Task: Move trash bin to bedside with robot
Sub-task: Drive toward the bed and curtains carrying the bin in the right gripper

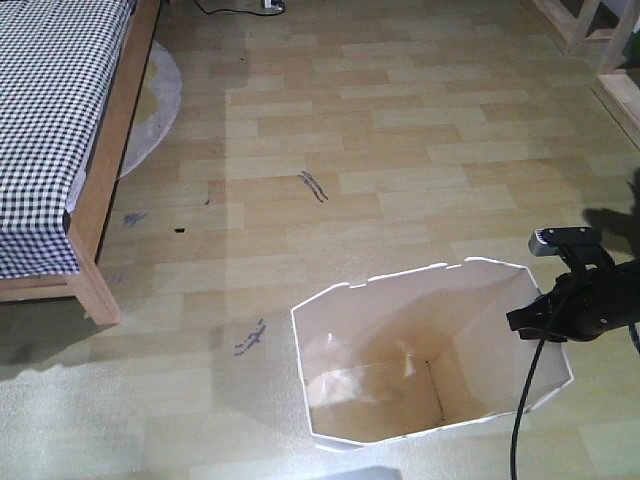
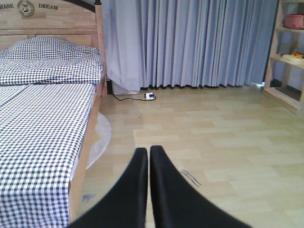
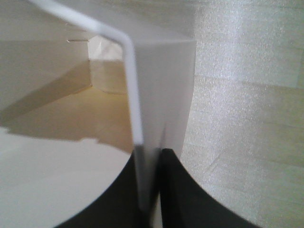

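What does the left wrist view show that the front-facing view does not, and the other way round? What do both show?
Only the left wrist view: the curtains, the pillow and the shut left gripper. Only the front-facing view: the trash bin, with the right gripper at its rim. Both: the bed, the shelf and the wooden floor.
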Available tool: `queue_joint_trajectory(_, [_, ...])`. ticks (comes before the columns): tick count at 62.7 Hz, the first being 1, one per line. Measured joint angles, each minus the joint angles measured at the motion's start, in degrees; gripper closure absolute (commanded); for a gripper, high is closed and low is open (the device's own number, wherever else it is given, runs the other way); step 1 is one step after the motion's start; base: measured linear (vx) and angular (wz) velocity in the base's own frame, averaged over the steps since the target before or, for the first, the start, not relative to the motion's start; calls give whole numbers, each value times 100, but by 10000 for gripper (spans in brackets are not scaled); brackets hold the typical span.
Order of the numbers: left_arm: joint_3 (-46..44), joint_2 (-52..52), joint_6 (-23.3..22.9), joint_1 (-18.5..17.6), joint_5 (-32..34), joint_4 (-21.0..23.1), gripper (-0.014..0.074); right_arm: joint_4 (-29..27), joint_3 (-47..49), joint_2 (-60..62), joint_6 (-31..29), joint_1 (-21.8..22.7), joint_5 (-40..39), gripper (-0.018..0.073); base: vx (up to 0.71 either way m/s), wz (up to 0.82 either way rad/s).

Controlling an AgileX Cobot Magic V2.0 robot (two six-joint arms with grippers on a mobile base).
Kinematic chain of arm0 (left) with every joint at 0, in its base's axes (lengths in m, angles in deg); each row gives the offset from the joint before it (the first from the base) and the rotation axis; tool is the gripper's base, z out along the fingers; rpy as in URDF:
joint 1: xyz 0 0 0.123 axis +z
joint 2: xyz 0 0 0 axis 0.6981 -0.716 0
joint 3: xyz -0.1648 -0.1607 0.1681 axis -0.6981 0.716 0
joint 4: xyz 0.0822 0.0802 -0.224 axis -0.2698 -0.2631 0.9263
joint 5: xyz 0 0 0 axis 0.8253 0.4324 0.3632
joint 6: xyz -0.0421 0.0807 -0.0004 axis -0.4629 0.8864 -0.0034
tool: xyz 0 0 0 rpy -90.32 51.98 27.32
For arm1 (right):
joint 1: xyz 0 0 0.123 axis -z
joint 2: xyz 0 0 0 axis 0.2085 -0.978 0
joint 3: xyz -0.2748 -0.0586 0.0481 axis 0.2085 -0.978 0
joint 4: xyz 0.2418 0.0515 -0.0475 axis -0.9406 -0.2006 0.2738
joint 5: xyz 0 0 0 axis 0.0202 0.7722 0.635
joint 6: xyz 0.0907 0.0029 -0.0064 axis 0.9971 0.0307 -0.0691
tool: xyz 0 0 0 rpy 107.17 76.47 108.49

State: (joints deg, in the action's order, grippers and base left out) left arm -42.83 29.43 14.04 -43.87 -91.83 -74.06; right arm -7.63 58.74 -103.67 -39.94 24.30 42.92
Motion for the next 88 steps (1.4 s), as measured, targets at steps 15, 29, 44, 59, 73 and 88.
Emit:
queue_joint_trajectory(15, [0, 0, 0, 0, 0, 0, 602, 0, 0, 0, 0, 0, 0, 565, 40, 7])
queue_joint_trajectory(29, [0, 0, 0, 0, 0, 0, 602, 0, 0, 0, 0, 0, 0, 565, 42, 8])
queue_joint_trajectory(44, [0, 0, 0, 0, 0, 0, 602, 0, 0, 0, 0, 0, 0, 565, 43, 5])
queue_joint_trajectory(59, [0, 0, 0, 0, 0, 0, 602, 0, 0, 0, 0, 0, 0, 565, 44, 1])
queue_joint_trajectory(73, [0, 0, 0, 0, 0, 0, 602, 0, 0, 0, 0, 0, 0, 565, 44, -3])
queue_joint_trajectory(88, [0, 0, 0, 0, 0, 0, 602, 0, 0, 0, 0, 0, -6, 565, 42, -1])
